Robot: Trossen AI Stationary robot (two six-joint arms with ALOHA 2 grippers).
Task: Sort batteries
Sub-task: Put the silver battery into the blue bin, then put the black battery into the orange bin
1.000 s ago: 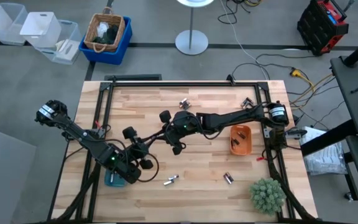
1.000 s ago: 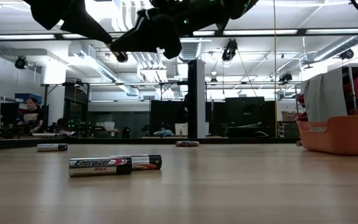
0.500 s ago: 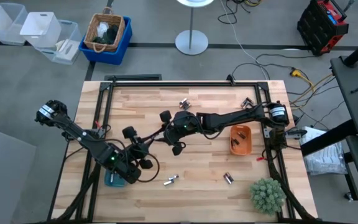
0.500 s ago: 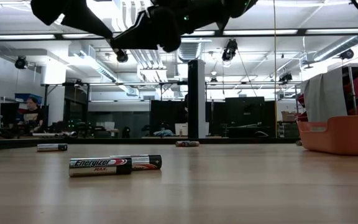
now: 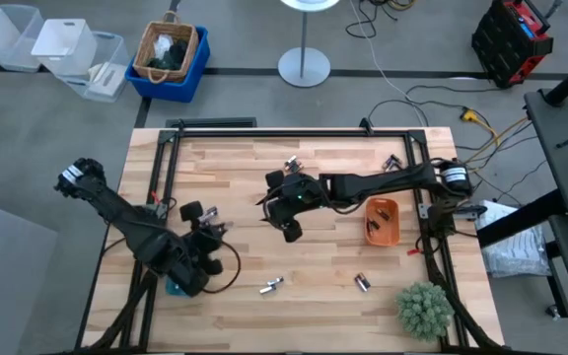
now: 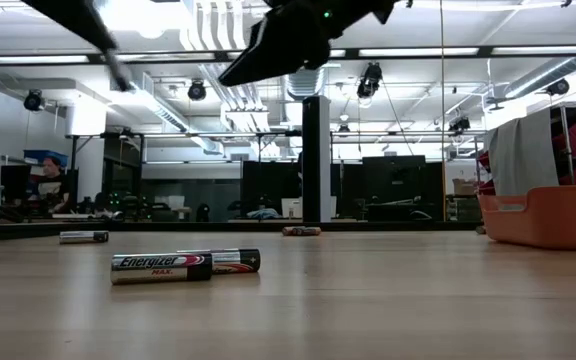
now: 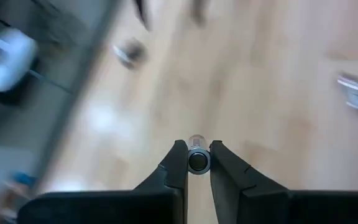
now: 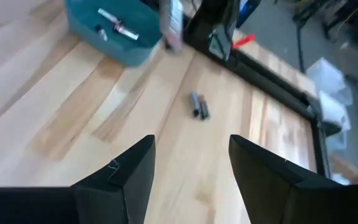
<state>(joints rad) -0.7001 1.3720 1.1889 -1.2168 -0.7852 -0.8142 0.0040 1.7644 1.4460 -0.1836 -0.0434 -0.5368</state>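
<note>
Table [image 5: 314,266]: wood, batteries scattered in small clusters.
Teal tray [image 8: 114,28]: a battery or two already inside.
My right gripper [image 8: 188,162]: spread wide, empty, mid-table.
My left gripper [image 7: 198,160]: clamped on one battery [image 7: 198,160], near the teal tray.
Handling: light, rigid, slick; likely rolls. Pinch mid-barrel.

Bare table [image 5: 323,261] lies open in the middle front, between the arms. Batteries [image 5: 270,286] and a second pair [image 5: 362,282] lie near the front edge. The orange tray [image 5: 382,221] blocks the right side; a plant [image 5: 424,309] fills the front-right corner.
</note>
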